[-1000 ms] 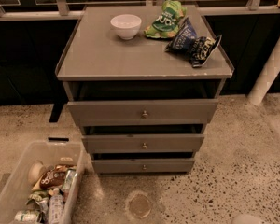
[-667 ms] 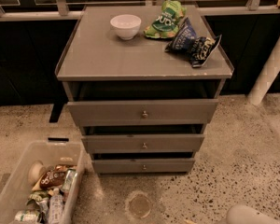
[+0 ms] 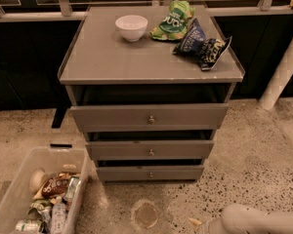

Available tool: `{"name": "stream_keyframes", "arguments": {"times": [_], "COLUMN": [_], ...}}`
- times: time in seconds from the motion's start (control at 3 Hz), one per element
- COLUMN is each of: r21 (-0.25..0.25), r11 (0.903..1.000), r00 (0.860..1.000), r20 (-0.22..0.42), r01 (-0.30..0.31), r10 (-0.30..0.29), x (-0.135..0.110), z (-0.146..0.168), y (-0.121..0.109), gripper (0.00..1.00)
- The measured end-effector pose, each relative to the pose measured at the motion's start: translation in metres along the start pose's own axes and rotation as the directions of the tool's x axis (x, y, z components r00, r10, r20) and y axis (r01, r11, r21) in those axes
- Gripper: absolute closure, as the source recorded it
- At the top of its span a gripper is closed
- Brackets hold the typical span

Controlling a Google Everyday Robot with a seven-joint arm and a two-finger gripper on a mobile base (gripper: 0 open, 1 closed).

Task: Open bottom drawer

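Speckled floor (image 3: 263, 155); grey cabinet (image 3: 136, 62), centre frame. Bottom drawer (image 3: 122, 173), knob (image 3: 150, 174) centred. Gripper (image 3: 219, 224) low at right edge, grip state indiscernible; best to meet knob squarely, pull straight.

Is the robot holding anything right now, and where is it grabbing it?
Nothing, as far as shows. The gripper sits at the bottom right, apart from the bottom drawer and its knob.

- Cabinet (image 3: 112, 57): plain grey all over.
- Bottom drawer (image 3: 176, 173): same flat grey, with a silvery knob.
- Bowl (image 3: 131, 27): white.
- Snack bags: one green (image 3: 173, 21), one dark blue (image 3: 191, 38) with white print.
- Floor (image 3: 263, 160): beige, dark-speckled.
- Bin (image 3: 19, 189): cloudy clear plastic.
- Gripper (image 3: 212, 226), low at the bottom right: pale off-white.
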State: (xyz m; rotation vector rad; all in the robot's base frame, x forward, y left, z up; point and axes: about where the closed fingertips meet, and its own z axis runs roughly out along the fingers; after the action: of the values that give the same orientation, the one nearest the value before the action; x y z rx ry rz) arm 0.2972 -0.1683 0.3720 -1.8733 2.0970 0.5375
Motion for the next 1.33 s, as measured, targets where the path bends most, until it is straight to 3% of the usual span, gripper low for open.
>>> {"name": "stream_keyframes", "arguments": {"times": [0.33,0.67,1.0,1.33], "r21": [0.068,0.172,0.252,0.252], "r11": [0.9947,0.9711,0.9441,0.9442], "r00": [0.996,0.98,0.972,0.972], "r20": [0.033,0.078,0.047,0.047], "r01": [0.077,0.165,0.212,0.212], "r10": [-0.08,-0.181,-0.231,-0.231], "x": [-0.014,-0.041,-0.066,-0.066], "z": [-0.012,-0.03,-0.045,-0.045], "y": [-0.036,-0.094,-0.153,-0.153], "gripper": [0.0,0.0,0.0,0.0]}}
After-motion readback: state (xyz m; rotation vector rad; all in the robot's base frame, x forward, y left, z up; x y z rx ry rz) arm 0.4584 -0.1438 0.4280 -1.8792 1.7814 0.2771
